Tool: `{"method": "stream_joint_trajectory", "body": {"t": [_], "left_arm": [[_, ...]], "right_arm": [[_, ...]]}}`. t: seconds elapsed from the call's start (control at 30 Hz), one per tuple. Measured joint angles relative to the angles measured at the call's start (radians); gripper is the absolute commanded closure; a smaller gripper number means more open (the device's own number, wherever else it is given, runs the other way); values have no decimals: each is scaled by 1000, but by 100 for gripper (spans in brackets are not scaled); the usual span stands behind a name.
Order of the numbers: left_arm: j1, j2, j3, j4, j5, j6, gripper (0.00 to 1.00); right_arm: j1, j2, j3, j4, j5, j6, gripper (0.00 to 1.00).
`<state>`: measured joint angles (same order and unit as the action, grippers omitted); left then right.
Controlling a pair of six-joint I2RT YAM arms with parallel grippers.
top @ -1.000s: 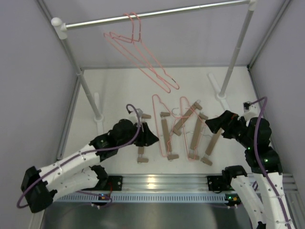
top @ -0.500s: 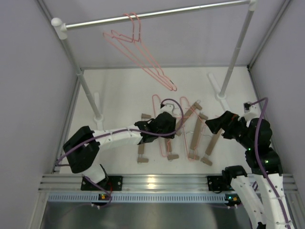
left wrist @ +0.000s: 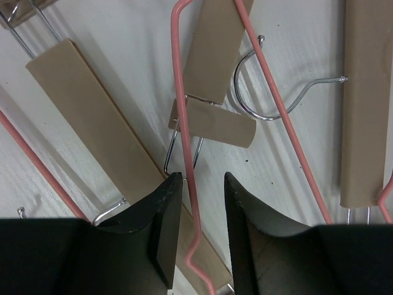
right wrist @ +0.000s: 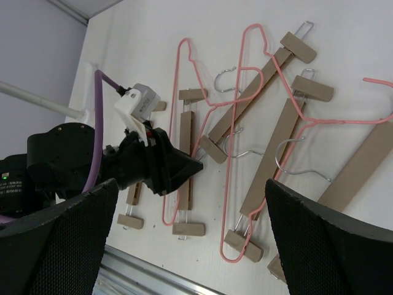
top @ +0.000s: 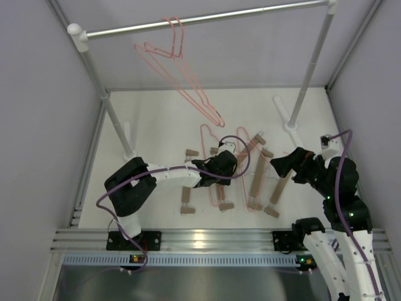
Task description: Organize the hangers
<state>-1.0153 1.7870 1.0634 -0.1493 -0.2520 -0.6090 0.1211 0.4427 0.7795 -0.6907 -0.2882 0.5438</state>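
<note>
1. Pink wire first: the hung pink hangers [top: 182,75] dangle from the silver rail [top: 250,11], beyond the left gripper [left wrist: 201,184] and a little to its left.
2. Just left of the left gripper, a tan wooden bar hanger [top: 185,199] lies on the white table [top: 156,119], and my left arm crosses over it.
3. The left gripper's fingers [left wrist: 166,215] stand a little apart, astride the wire of a flat pink hanger [left wrist: 177,80]. The wire runs close by one finger with a clear gap to the other, so it is not clamped.
4. Right of the left gripper, more wooden bar hangers [top: 258,175] lie tangled with a second pink hanger [right wrist: 244,52].
5. Farthest right of the left gripper, the right gripper [top: 280,164] hovers with its fingers [right wrist: 331,239] spread wide and nothing between them.
</note>
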Motion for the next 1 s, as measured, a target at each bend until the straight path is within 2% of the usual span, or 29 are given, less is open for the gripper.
{"method": "stream_joint_trajectory", "body": {"t": [0.1,0.33,0.47,0.77,1.0], "left_arm": [[0,6,1,0,0,-1,66],[0,16,5,0,-1,1,84],[0,22,5,0,0,-2,99],[0,-24,-7,-1,-5,-22,100],[0,-254,-85,0,-9,-61,100]], "right_arm": [[0,-5,0,-3,0,-3,1],[0,-13,0,-6,0,-10,1],[0,-18,0,-6,0,-10,0],[0,-21,0,-7,0,-10,1],[0,-24,0,-8,0,-13,1]]}}
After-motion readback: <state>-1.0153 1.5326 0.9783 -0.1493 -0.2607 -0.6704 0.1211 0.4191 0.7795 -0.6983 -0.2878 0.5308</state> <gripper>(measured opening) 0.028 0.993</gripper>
